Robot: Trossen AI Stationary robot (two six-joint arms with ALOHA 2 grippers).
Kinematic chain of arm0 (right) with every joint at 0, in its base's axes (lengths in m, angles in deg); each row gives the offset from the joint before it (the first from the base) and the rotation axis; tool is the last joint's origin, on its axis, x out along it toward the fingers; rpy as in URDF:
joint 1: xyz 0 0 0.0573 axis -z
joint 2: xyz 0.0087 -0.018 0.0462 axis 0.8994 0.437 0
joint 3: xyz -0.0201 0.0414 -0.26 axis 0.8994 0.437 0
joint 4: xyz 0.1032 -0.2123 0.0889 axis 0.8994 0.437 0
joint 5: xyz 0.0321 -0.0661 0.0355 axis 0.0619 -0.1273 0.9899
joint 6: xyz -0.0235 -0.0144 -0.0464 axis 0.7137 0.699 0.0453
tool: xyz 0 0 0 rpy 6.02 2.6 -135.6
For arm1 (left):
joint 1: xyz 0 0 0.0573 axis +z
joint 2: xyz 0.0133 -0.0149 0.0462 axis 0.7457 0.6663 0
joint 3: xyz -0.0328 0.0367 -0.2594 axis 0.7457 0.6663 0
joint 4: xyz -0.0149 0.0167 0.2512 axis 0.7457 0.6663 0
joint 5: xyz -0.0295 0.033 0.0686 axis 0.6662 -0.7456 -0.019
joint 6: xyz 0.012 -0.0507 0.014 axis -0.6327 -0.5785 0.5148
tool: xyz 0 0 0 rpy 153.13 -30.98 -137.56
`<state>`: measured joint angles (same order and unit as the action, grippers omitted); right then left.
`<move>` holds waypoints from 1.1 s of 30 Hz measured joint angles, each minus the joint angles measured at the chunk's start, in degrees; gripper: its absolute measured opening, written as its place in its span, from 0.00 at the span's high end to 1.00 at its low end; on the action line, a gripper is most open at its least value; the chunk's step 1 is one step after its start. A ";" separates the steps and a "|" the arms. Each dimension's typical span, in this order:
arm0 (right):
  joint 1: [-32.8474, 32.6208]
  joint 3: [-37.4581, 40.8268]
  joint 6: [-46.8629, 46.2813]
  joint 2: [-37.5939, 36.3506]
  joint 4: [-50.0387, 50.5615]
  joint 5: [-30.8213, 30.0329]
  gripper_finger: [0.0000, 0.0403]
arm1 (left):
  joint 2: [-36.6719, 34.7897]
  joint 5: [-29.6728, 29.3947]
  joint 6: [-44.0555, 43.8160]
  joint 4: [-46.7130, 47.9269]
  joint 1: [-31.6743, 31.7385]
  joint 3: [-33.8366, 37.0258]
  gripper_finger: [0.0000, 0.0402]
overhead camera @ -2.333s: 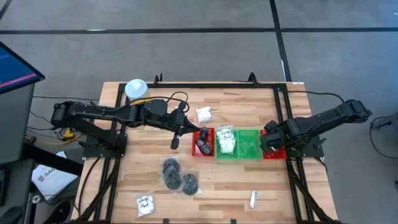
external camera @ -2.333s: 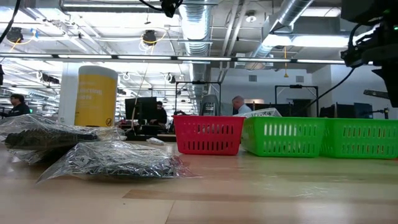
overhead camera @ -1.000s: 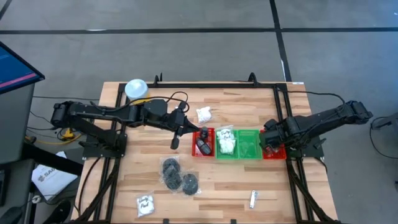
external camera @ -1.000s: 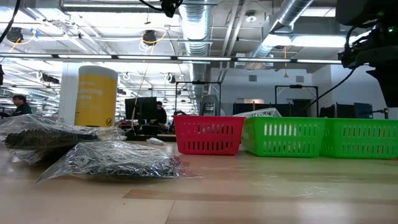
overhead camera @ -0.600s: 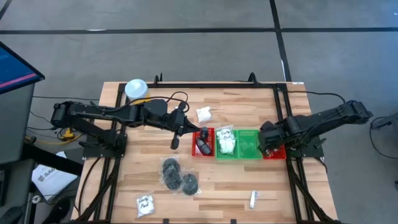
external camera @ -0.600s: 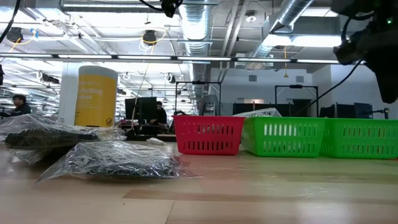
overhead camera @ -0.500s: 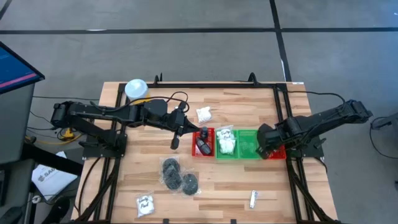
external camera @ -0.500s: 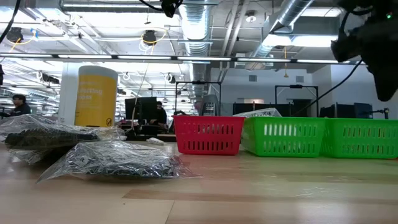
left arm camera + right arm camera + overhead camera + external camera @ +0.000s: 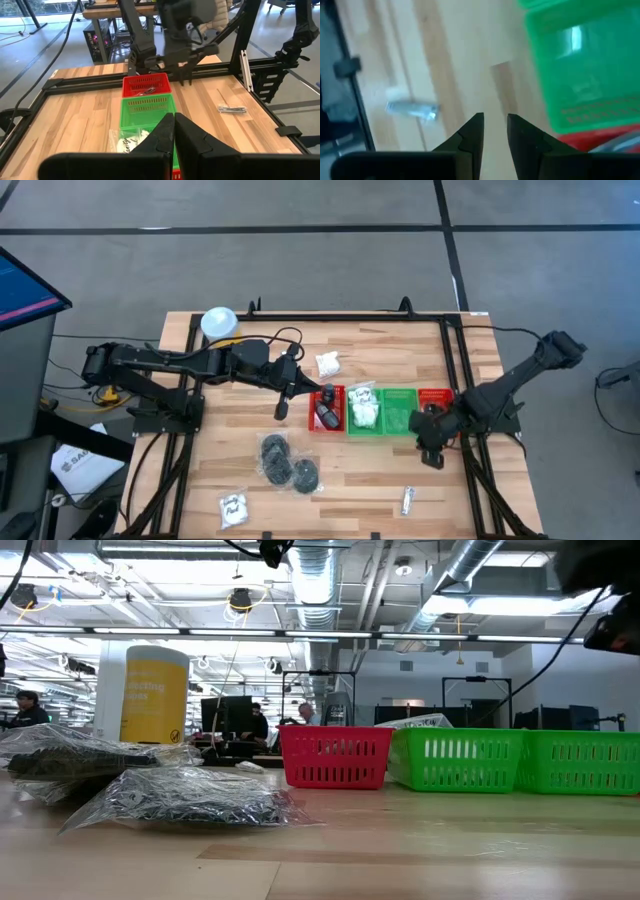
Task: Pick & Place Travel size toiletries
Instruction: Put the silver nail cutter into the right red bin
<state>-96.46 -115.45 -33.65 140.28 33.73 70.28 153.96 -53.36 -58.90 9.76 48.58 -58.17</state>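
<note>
the right gripper [image 9: 432, 455] hangs just near of the green trays [image 9: 398, 412], fingers slightly spread, pinching nothing. a small silver tube [image 9: 407, 500] lies on the table [image 9: 370, 480] nearer still. the left gripper [image 9: 282, 409], pressed together, waits left of the red tray [image 9: 325, 409].

Dark handwriting shows on the white sachet [image 9: 232, 506] near the bench's front edge and on the sachet in the green basket [image 9: 363, 407], and the first seems to read 'Party Pack'. The yellow label on the white canister [image 9: 154, 696] carries pale lettering, too faint to make out.
</note>
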 joint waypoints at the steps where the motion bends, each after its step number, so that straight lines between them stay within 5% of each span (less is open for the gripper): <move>1: -1.26 0.00 0.89 1.02 -1.22 0.00 0.81 | 0.00 0.00 0.00 0.00 0.00 0.00 0.99; 11: -8.83 -0.10 14.60 16.56 -16.52 0.21 0.81 | 0.02 0.00 0.00 -0.02 0.00 0.00 0.99; 18: -9.17 -5.91 14.41 24.87 -14.81 1.29 0.81 | 0.02 0.00 0.00 0.00 0.00 0.00 0.99; 33: -8.27 -11.69 17.51 30.93 -16.07 10.77 0.80 | 0.02 0.00 -0.42 -0.11 0.35 0.01 0.99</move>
<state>-104.73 -127.15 -16.13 171.21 17.66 81.04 153.99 -53.36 -59.32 9.65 48.93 -58.16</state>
